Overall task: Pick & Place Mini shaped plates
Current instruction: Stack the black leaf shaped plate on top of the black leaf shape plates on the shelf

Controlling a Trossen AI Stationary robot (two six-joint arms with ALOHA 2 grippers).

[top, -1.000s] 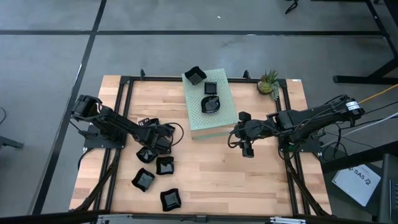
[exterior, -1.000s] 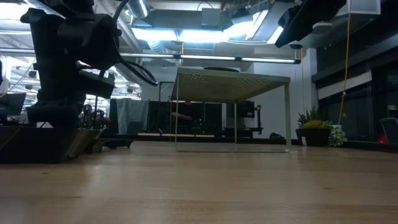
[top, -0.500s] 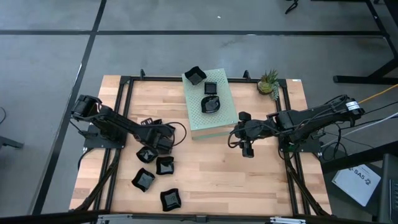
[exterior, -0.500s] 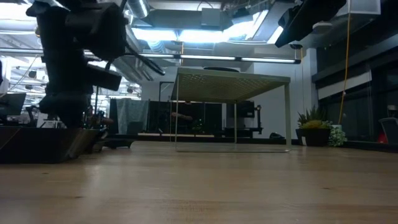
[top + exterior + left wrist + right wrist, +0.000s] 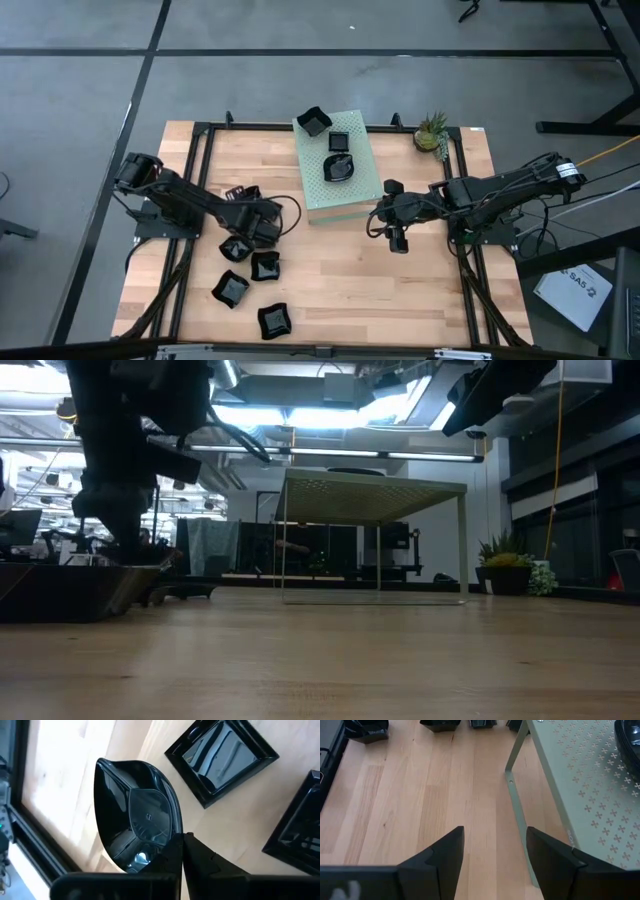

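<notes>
Several small glossy black plates lie on the wooden table's left half, among them square ones (image 5: pixel 265 265) (image 5: pixel 230 288) (image 5: pixel 274 320). Three more sit on top of the pale green perforated box (image 5: pixel 352 196). My left gripper (image 5: pixel 254 230) (image 5: pixel 183 851) is shut on a black plate with a rounded, irregular rim (image 5: pixel 135 820) (image 5: pixel 236 247). My right gripper (image 5: pixel 398 240) (image 5: pixel 495 855) hangs open above bare wood beside the box's right side, with nothing between its fingers. My left gripper pinches the irregular plate's rim (image 5: pixel 170 836) at one side, between its two fingers. The fingers slant downward, coming from the table's left. The plate juts out beyond the fingertips with its hollow side up, tilted, a little above the wood.
A black frame rail (image 5: pixel 190 200) runs along the table's left side and another along the right. A tiny pineapple-like plant (image 5: pixel 432 132) stands at the far right. In the left wrist view two square plates (image 5: pixel 222 757) (image 5: pixel 300 830) lie close by. Bare wood spans the near middle.
My left gripper has gone up, staying shut, and has taken the irregular plate up off the table with it. My right gripper has kept still.
</notes>
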